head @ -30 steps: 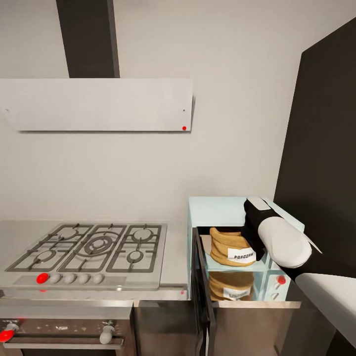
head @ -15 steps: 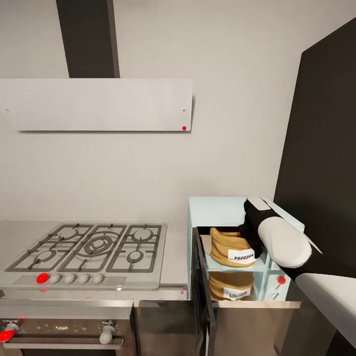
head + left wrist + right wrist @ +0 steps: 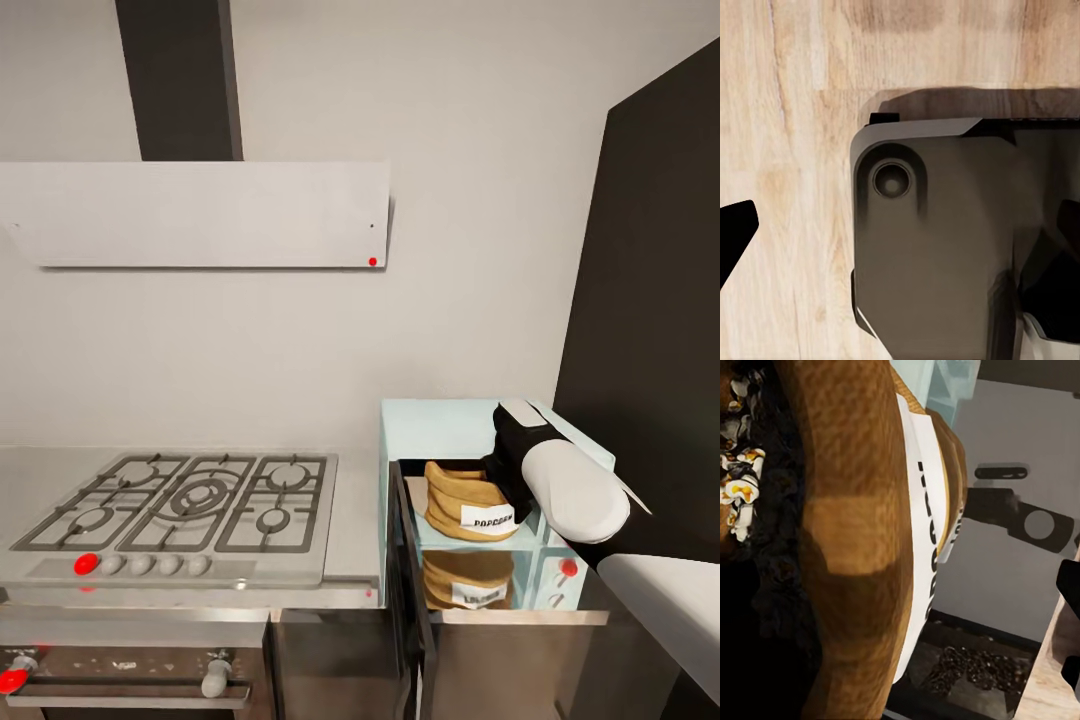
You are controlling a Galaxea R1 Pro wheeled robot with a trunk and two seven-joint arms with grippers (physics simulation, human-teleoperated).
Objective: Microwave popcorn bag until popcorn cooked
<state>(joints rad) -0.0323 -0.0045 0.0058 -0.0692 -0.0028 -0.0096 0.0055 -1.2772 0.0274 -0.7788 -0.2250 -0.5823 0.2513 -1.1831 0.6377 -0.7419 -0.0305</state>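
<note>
Right arm (image 3: 572, 490): lower right of the head view, white forearm reaching into the open microwave, black wrist against the bag's right side.
Right pincer: fingertips hidden behind the wrist; apart, together or clamped, cannot tell.
Popcorn bag (image 3: 468, 500): inside the microwave cavity, lower right of centre in the head view, upright, white "popcorn" label facing out; reflection just below on the glossy floor of the cavity.
Popcorn (image 3: 741, 487): pale white-yellow bits, visible inside the bag's dark mouth at the upper left of the right wrist view.
Microwave (image 3: 440, 428): mint-blue box on the bench, right of the hob, dark glass door (image 3: 405, 570) swung open toward the camera, red dot on the control strip.
Left pincer: left wrist view looking down at a dark robot base part (image 3: 945, 247) over wooden floor (image 3: 787, 112); one black fingertip at the left edge, state cannot tell.
Bench (image 3: 355, 520): grey steel, gas hob (image 3: 185, 510) set flush at lower left.
Hood (image 3: 195, 212): pale panel on the wall, upper left.
</note>
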